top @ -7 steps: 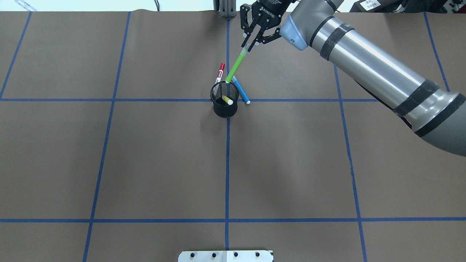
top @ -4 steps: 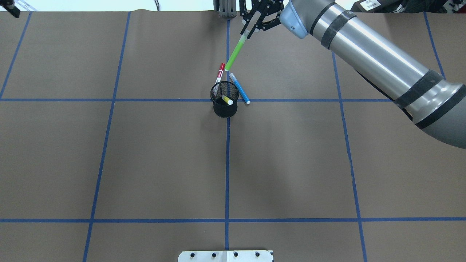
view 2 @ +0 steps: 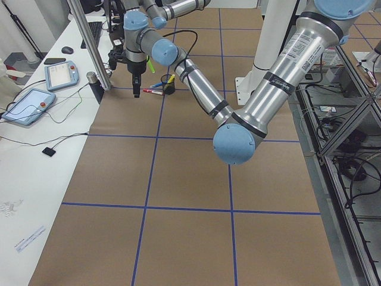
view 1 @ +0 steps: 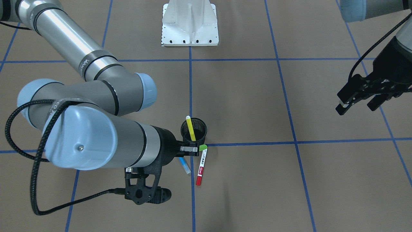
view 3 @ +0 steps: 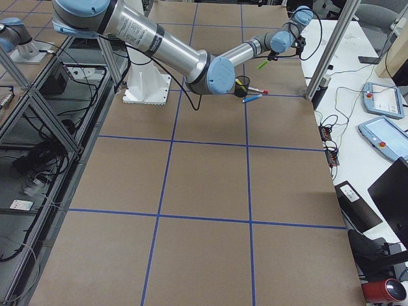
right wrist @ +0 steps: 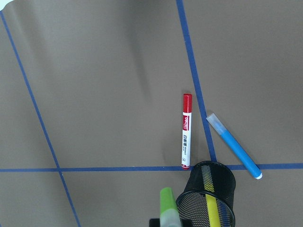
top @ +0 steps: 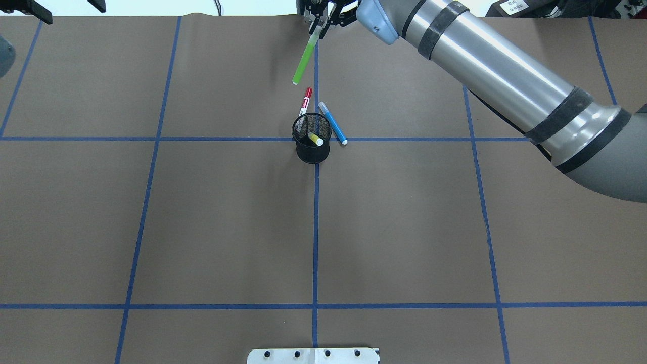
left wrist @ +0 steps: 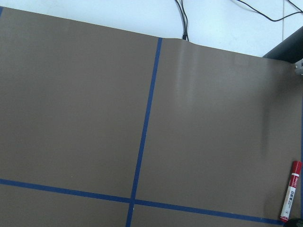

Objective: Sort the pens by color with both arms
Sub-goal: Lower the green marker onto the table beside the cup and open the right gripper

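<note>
Fingers, right [view 1: 189, 149]: black, two, pinching the pale translucent end of the lime green pen [top: 305, 58]. The pen is a slim, smooth, round barrel of bright lime. It hangs slanted, its free end lower and in the air above the counter [top: 227, 217]. It is apart from the mesh cup [top: 311, 154] and from the other pens. In the right wrist view its green free end and pale held end both show at the bottom edge.

Fingers, left [view 1: 345, 98]: black, spread apart with nothing between them, well off to the robot's left and high over the counter.

Right arm [top: 505, 76]: silver tube sections with grey joints, black bands and light blue caps, reaching across to the far centre.

Yellow pen [view 1: 191, 129]: thin matt yellow barrel with a white end. It stands tilted inside the cup, top end above the rim.

Red-capped pen [right wrist: 186, 131]: white barrel with printed label and glossy red cap. It lies flat on the far side of the cup, white end just beside the cup's foot.

Blue pen [right wrist: 234, 146]: blue barrel with a clear pale cap and a white end plug. It lies flat and slanted, just beside the cup on the robot's right.

Mesh cup: black wire mesh, cylindrical, open-topped, upright at a crossing of the tape lines [top: 315, 227].

Counter: flat brown matt sheet, divided into large squares by narrow blue tape.

Base plate [view 1: 190, 29]: white metal, bolted at the near edge.
</note>
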{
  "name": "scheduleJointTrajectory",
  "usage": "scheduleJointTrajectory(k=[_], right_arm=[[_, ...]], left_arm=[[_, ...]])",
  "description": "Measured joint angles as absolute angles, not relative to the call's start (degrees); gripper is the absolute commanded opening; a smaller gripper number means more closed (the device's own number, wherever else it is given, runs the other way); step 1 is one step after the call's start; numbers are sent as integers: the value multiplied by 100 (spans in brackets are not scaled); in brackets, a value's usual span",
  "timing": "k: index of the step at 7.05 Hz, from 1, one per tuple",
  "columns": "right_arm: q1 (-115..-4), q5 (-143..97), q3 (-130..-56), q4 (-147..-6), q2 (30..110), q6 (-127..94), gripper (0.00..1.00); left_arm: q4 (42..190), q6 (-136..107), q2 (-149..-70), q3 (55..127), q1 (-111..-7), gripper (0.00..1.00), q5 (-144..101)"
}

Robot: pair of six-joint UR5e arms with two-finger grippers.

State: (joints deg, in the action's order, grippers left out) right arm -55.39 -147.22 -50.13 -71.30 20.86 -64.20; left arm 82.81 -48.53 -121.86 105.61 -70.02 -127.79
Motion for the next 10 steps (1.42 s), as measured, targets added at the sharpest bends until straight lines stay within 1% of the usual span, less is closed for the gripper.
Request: scheduleJointTrajectory(k=[2,3,4,5,8,9,10], right_arm=[[-5080,-13794,-4988,-6625,2021,-6377,20],[-4907,-13423,-4982,-6475,2010,-6374,23],[-4789,-13169,-4973,-6409,2007,-6377,23],[-4718,-13086,-4946,-6416,2005,-6396,22],[-4644,-13796,-4668,-6644,2007,-6445,22],[-4642,-13875,-4639,-6666,1996,-6446,30],[-4642,-13897,-4618,-6670,1980,-6441,61]], left_arm=[[8242,-4004,-12029,10477,-7007,99,-12791],[8162,-3631,-11973,10429,-7033,99,-12790],[8117,-3448,-11923,10423,-7058,99,-12790],[8096,-3394,-11902,10425,-7069,99,-12794],[8088,-3406,-11876,10392,-7068,99,-12783],[8087,-3411,-11870,10385,-7067,99,-12781],[8086,-3416,-11867,10382,-7067,99,-12780]])
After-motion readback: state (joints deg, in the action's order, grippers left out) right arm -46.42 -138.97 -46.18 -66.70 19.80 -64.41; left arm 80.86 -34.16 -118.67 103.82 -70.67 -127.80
